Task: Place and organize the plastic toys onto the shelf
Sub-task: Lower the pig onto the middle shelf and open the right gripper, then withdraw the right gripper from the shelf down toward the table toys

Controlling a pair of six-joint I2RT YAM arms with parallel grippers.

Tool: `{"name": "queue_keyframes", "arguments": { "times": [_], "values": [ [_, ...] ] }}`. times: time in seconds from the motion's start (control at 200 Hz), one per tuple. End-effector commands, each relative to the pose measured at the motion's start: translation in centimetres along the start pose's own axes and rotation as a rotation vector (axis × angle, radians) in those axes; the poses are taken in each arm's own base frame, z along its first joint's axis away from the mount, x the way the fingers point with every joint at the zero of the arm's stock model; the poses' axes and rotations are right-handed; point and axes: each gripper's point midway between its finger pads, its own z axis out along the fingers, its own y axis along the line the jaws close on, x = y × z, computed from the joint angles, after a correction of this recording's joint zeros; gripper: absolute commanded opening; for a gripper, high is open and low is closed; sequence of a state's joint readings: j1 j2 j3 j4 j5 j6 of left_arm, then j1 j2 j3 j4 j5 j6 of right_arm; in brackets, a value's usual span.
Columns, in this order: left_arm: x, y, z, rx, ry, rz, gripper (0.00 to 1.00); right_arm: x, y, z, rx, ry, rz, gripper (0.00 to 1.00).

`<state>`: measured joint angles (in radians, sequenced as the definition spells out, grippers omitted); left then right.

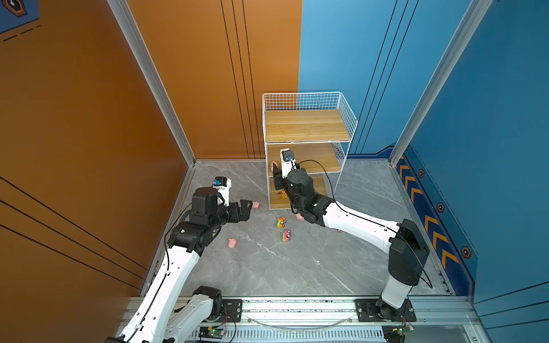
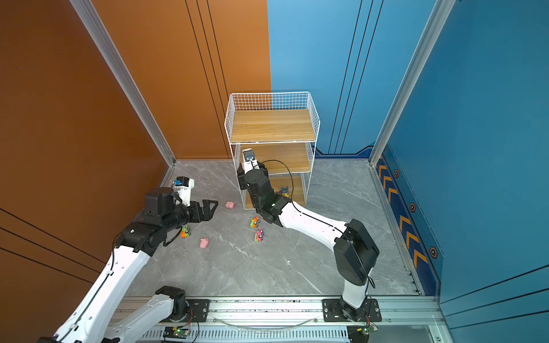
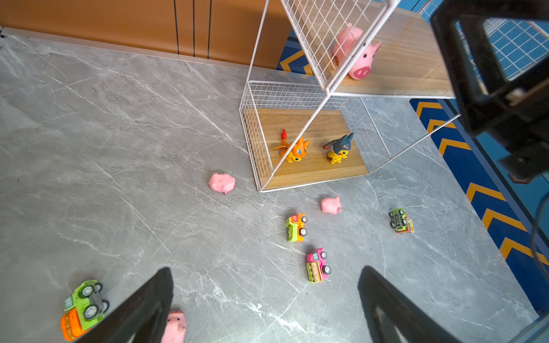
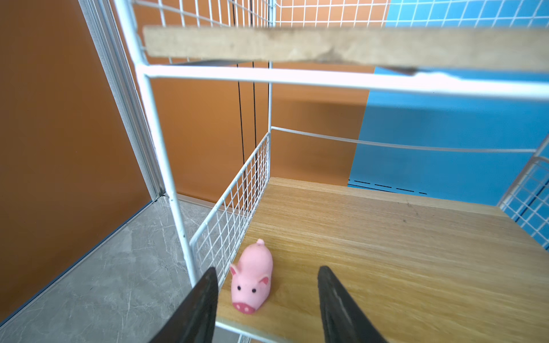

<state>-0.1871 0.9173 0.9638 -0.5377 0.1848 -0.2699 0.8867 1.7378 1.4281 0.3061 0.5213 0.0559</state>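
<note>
No words, numbers or brand names can be read in any view. Apart from a hexagon emblem on the left-hand wall, the only sign-like marks are the orange chevrons (image 1: 431, 222) and small hexagon emblems (image 1: 441, 207) printed on the dark blue band (image 1: 423, 205) along the foot of the right-hand wall. They also show in the left wrist view, and they carry no lettering.

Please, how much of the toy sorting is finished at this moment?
Done: one pig stands on the middle board of the shelf and two yellow figures on the bottom board. In hand: nothing; the right pincer is open, fingers either side of that pig, and the left pincer is open above the floor. Left: three pigs and four cars on the floor.
</note>
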Motion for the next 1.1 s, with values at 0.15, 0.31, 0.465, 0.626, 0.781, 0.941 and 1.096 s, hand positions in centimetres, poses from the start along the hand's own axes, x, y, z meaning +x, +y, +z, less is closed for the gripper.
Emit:
{"name": "queue_keyframes", "arguments": {
  "times": [0.15, 0.31, 0.465, 0.626, 0.781, 0.941, 1.096],
  "values": [
    [0.2, 0.9, 0.6, -0.015, 0.014, -0.027, 0.98, 3.7, -1.7, -5.1, -0.015, 0.136, -0.032, 0.57],
    [0.4, 1.7, 1.3, -0.033, 0.034, -0.048, 0.98, 7.8, -2.7, -8.7, -0.043, 0.26, -0.018, 0.58],
    [0.7, 2.3, 1.9, -0.053, 0.054, -0.058, 0.98, 13.0, -4.0, -11.6, -0.07, 0.378, 0.01, 0.6],
    [1.4, 2.6, 2.8, -0.062, 0.089, -0.07, 0.99, 18.2, -5.1, -12.8, -0.093, 0.506, 0.044, 0.6],
    [2.4, 3.4, 3.9, -0.099, 0.137, -0.077, 0.99, 22.0, -5.5, -12.5, -0.143, 0.583, 0.059, 0.64],
    [3.6, 4.5, 5.0, -0.156, 0.197, -0.079, 0.99, 24.0, -5.6, -11.6, -0.179, 0.636, 0.07, 0.65],
    [5.3, 5.6, 6.2, -0.233, 0.286, -0.061, 0.99, 24.5, -6.5, -10.3, -0.177, 0.63, 0.094, 0.67]
  ]
}}
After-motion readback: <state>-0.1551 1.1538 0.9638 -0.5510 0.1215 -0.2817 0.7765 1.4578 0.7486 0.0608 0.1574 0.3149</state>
